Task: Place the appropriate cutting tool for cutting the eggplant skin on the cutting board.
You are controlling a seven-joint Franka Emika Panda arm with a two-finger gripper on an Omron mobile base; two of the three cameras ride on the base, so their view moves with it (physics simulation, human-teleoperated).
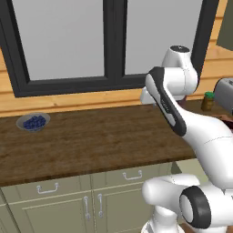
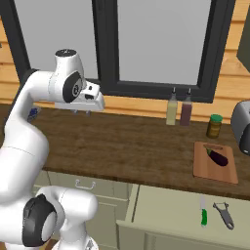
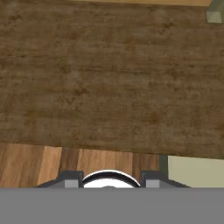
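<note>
On the reddish-brown cutting board [image 2: 215, 171] at the counter's right end lies the small dark purple eggplant [image 2: 218, 157]. Below it, in an open pale drawer [image 2: 166, 210], rest a silver peeler [image 2: 224, 214] and a green-handled knife [image 2: 203, 215]. My gripper [image 2: 84, 112] hangs above the counter's left part, far to the left of the board and drawer, pointing down. In the hand view its fingertips [image 3: 72, 179] stand apart over bare dark wood, with nothing between them; the gripper [image 3: 110, 180] is open.
Two bottles [image 2: 172, 110] and a green-lidded jar [image 2: 213, 126] stand near the back wall, with a silver toaster [image 2: 241, 128] at the far right. A bowl of blueberries [image 1: 33, 122] sits on the counter's far left. Cabinet doors [image 1: 68, 205] run below the counter.
</note>
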